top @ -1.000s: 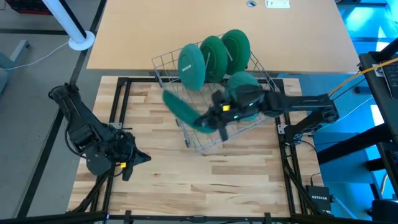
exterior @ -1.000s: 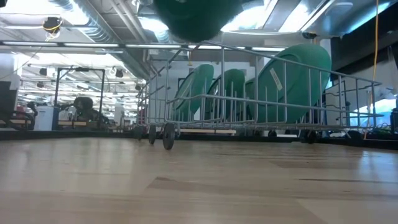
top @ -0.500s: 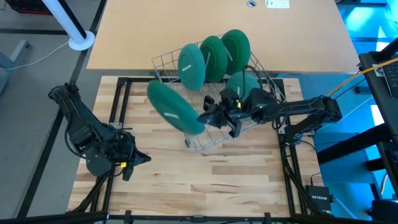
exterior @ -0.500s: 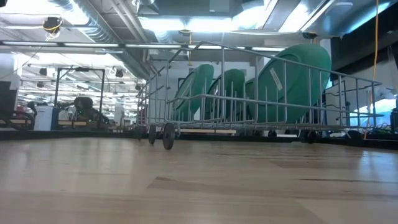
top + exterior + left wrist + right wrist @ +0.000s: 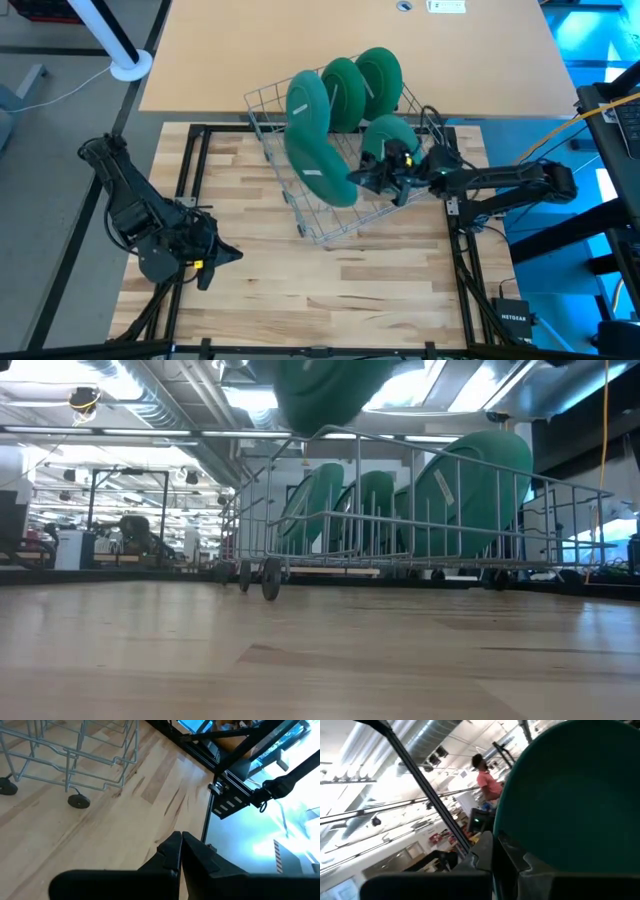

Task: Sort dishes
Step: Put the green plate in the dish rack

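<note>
Held plate (image 5: 330, 390) cut off by low view's top edge; person (image 5: 487, 780) beyond probably standing, blurred.

We can read only one word: "NETGEAR", in white letters on a small black box (image 5: 517, 322) beside the table's edge, well in front of the right pincer (image 5: 372, 180).

Exposed ceiling ducts (image 5: 150, 400), bright lights, tan tabletop (image 5: 350, 30)

Held plate (image 5: 318, 165): swung from out over the rack's front-left corner back above the rack (image 5: 300, 215).
Right gripper (image 5: 362, 178): pulled back rightward.
</note>
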`<state>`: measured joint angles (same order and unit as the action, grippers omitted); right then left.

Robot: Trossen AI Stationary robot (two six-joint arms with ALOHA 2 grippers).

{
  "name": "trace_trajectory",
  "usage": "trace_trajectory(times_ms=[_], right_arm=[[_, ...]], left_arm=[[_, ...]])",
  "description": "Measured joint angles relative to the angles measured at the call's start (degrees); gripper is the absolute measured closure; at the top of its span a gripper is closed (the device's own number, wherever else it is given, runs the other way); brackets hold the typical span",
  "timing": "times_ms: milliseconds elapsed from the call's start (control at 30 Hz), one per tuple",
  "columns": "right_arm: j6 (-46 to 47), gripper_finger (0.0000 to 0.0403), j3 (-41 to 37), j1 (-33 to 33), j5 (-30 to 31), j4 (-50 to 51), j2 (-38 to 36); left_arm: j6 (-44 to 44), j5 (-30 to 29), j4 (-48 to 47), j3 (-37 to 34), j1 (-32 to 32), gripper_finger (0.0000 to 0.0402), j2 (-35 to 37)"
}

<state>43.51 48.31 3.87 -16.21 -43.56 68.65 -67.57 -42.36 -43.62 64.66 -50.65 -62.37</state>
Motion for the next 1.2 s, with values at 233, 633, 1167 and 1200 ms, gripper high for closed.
trace_trajectory(times_ms=[233, 633, 1167, 1200], right_arm=[[1.05, 0.0396, -10.6, -0.4, 8.8, -0.67, -6.55], [4.97, 0.0396, -19.98, -2.02, 18.84, -7.81, -6.72], [5.75, 0.0368, -20.88, -1.97, 21.44, 7.76, -6.67], [5.68, 0.0361, -20.76, -2.04, 21.19, 9.49, -6.72]], left_arm=[[-0.14, -0.01, -0.7, 0.0, 0.02, 0.0398, 0.0], [-0.13, -0.11, -0.87, 0.0, 0.09, 0.0398, 0.0], [0.02, -0.23, -0.87, 0.0, 0.09, 0.0398, 0.0], [0.02, -0.23, -0.87, 0.0, 0.09, 0.0398, 0.0]])
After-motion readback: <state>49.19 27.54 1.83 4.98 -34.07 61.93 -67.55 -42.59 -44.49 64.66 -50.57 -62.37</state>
